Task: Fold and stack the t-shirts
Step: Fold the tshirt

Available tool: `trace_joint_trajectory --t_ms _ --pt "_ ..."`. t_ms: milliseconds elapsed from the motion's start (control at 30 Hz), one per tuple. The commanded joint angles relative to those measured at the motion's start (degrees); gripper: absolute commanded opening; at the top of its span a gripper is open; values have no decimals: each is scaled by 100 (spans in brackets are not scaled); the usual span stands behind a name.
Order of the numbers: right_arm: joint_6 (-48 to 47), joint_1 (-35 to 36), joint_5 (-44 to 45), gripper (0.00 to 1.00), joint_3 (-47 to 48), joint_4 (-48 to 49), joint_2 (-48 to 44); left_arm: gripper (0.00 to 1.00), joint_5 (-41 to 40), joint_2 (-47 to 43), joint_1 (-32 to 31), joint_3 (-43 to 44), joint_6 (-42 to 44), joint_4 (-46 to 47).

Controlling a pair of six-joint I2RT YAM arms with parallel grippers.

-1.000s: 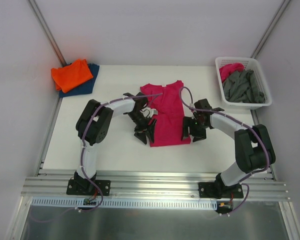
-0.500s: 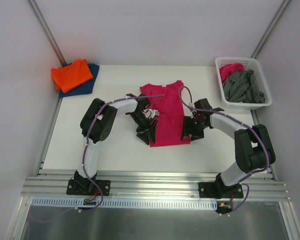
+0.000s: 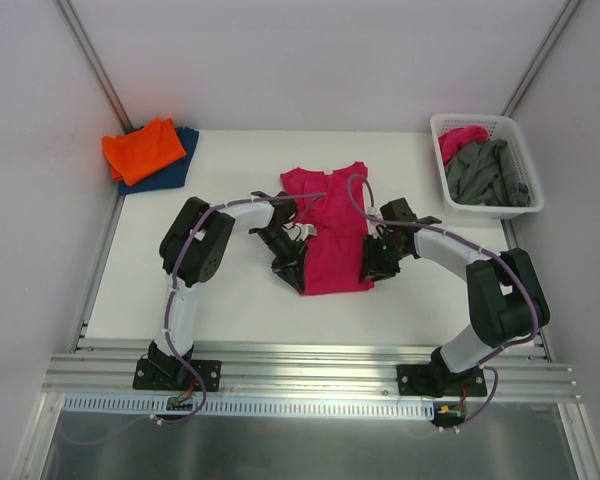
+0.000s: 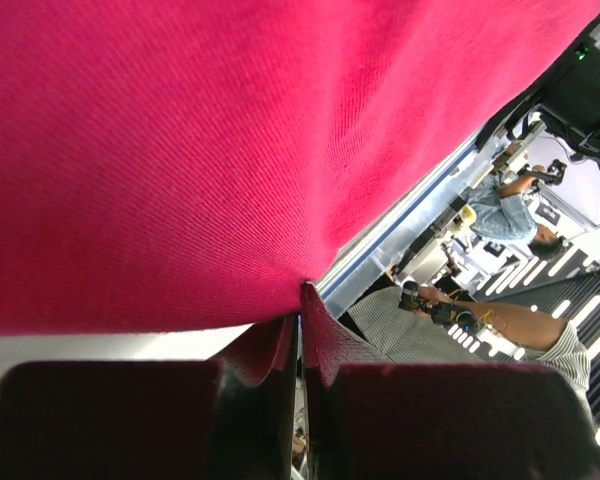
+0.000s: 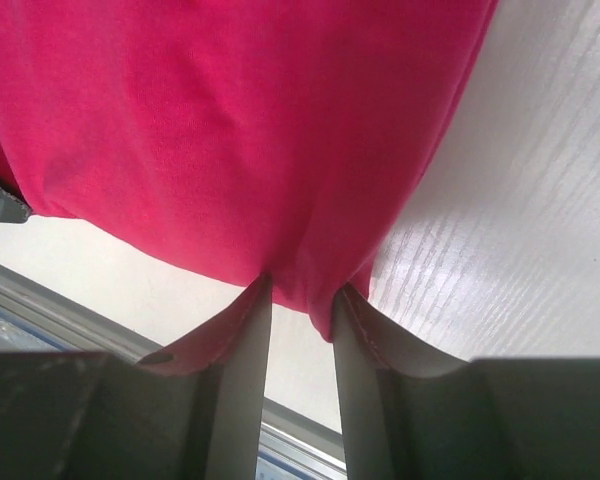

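- The pink shirt point(image 3: 325, 225) lies in the middle of the desk point(image 3: 230, 310), already folded into a long strip that runs from the near side toward the far edge.
- The left gripper point(image 3: 293, 272) is at the strip's near left corner. In its wrist view the fingers are pressed together with the hem pinched between them.
- The right gripper point(image 3: 370, 265) is at the near right corner, its fingers still closing on a small tuck of hem.
- The step in hand looks like the crosswise fold, with only the near left corner held so far.
- The next move likely calls for lifting both corners evenly and carrying them toward the far edge to lay the hem near the collar, keeping the cloth taut so it does not skew.
- The stack sits at the far left corner, an orange shirt point(image 3: 143, 148) on top of a blue shirt point(image 3: 180, 165).
- The basket point(image 3: 490, 118) at the far right corner holds grey shirts point(image 3: 485, 175) and some pink cloth point(image 3: 460, 137). How many pieces it holds cannot be told.
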Motion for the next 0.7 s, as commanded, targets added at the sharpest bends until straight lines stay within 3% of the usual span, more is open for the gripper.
trace_joint_trajectory --t_ms 0,400,467,500,667 --pt "-27 52 -143 33 141 2 -120 0 135 -526 -23 -150 4 -124" --pt "-53 61 -55 29 -219 -270 -726 0 -146 -1132 329 -528 232 -291" --pt "-62 70 -99 14 -360 -262 -875 0 -156 -1168 347 -555 250 -291" --pt "-53 61 -73 0 -386 -270 -919 0 -190 -1177 347 -546 267 -291" --pt "-282 61 -108 0 -360 -349 -1095 0 -244 -1168 382 -380 303 -344"
